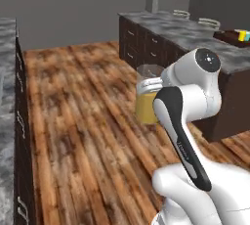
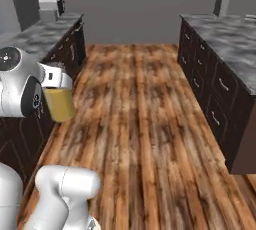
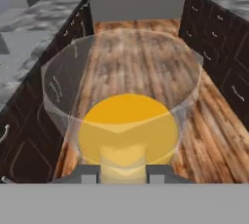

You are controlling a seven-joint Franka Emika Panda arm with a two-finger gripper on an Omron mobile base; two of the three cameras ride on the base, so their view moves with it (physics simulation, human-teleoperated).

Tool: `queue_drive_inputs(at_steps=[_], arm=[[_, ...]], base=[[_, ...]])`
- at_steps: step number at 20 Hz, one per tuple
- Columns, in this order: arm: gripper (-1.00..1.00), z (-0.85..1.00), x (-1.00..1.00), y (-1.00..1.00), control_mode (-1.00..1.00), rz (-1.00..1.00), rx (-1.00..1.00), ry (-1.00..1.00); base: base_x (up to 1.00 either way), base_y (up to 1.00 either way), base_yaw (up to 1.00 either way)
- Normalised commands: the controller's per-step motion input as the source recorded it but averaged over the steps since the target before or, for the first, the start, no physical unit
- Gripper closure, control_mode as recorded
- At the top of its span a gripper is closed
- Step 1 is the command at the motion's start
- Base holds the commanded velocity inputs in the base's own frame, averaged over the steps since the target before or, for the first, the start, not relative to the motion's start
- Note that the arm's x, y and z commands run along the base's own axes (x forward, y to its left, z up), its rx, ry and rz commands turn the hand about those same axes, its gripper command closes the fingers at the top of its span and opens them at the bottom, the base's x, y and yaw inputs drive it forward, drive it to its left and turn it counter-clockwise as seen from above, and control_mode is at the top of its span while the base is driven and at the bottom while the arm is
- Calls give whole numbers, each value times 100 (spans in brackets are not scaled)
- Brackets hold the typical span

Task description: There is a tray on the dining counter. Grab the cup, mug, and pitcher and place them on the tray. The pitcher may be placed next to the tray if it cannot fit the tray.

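So the pitcher (image 3: 127, 116) sits right in the end effector (image 3: 122, 173), clamped near its rim by the look of the hand view. In the left base view it hangs mid-frame over the wooden floor (image 1: 88, 121), upright. The tray (image 1: 233, 37) is way off at the upper right edge on the desk (image 1: 195, 35), so I'd say that's where the carry heads.

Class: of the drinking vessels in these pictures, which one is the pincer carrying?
The pitcher: tall clear glass with orange-yellow liquid, held above the wooden floor. The small coloured vessels stand far off on the dining counter.
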Motion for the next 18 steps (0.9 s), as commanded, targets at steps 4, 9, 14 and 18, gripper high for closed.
queue_drive_inputs(at_steps=[4,9,14,18], arm=[[100,0,0,0,100,0,0,0],[100,0,0,0,100,0,0,0],[100,0,0,0,100,0,0,0],[100,0,0,0,100,0,0,0]], base=[[2,12,-100],[14,19,-100],[51,36,-97],[71,59,-79]])
